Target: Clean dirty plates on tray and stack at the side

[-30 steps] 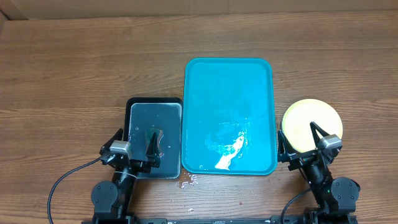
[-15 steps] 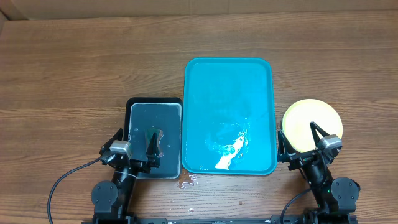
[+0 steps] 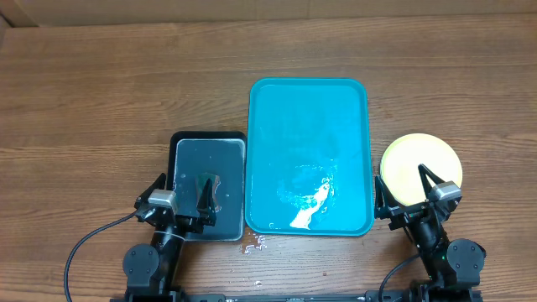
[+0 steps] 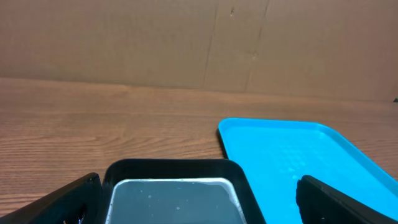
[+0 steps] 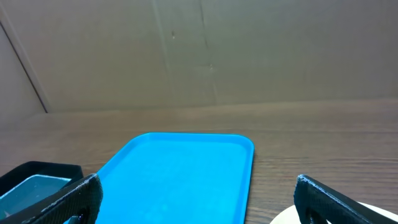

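The turquoise tray [image 3: 309, 126] lies in the middle of the table with no plates on it, only wet streaks and a white smear near its front. It also shows in the left wrist view [image 4: 292, 155] and the right wrist view [image 5: 180, 174]. A pale yellow-green plate [image 3: 419, 159] sits on the bare wood to the right of the tray; whether more plates lie under it I cannot tell. Its edge shows in the right wrist view [image 5: 286, 218]. My left gripper [image 3: 180, 201] is open and empty over the black basin's front edge. My right gripper [image 3: 407, 195] is open and empty at the plate's front edge.
A black rectangular basin [image 3: 208, 155] holding greyish water stands left of the tray, touching it; it also shows in the left wrist view [image 4: 171, 193]. Water drops [image 3: 253, 243] lie on the wood in front of the tray. A cardboard wall [image 4: 199, 43] backs the table.
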